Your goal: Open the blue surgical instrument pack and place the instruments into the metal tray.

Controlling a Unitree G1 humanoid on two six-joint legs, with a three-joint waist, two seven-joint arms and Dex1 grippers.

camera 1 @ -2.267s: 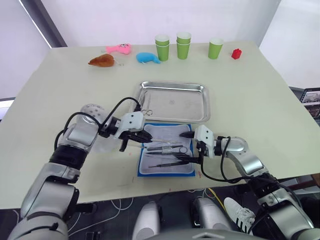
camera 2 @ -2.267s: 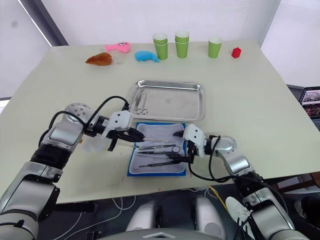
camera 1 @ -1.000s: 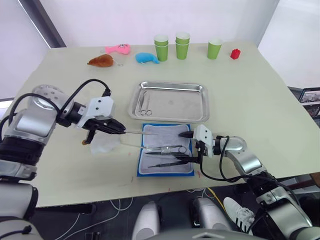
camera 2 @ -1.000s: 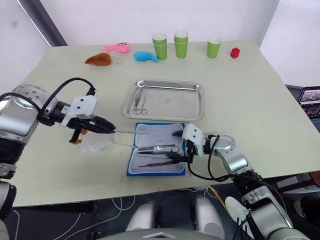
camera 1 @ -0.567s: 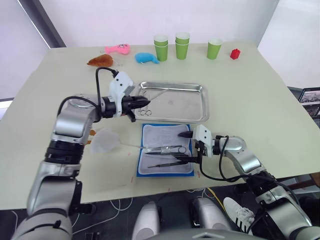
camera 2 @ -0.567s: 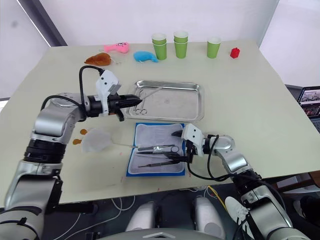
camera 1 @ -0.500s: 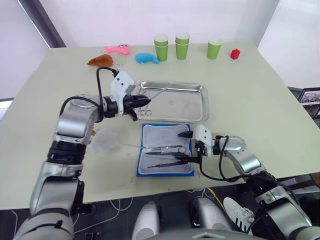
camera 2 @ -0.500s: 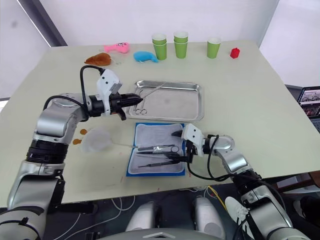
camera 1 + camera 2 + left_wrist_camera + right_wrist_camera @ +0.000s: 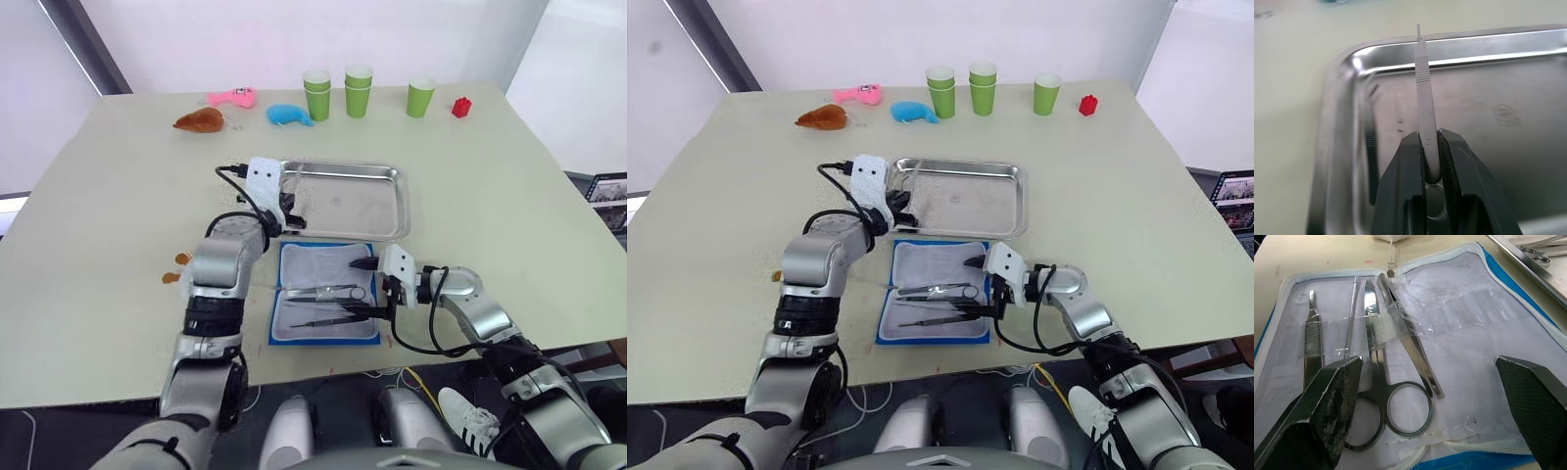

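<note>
We are working at a broad pale table [image 9: 108, 196] set against a white wall, with green cups [image 9: 358, 90] and small toys lined up along its far edge. The metal tray [image 9: 387, 220] lies mid-table, and a pair of scissors [image 9: 1533, 254] already rests inside its left end. Just in front of it the blue surgical instrument pack [image 9: 326, 305] lies open, lining up, with the rest of the instruments [image 9: 1396, 362] still under their clear straps: scissors, forceps and slimmer handles.

Our left gripper [image 9: 1429, 144] hovers over the tray's left end, its jaws pinched on a slim scalpel handle [image 9: 1422, 88] stamped with a 3, the free end pointing toward the far rim. Our right gripper [image 9: 370, 287] sits low over the pack's right side with its jaws spread wide, empty.

We see a few risks. The handle is gripped near one end, so it could pivot or slip out during lowering. Released too near the rim, it might tip out onto the table. Dropped from height, it may clatter onto the scissors and bounce. On the right, the straps could snag, dragging the whole pack.
</note>
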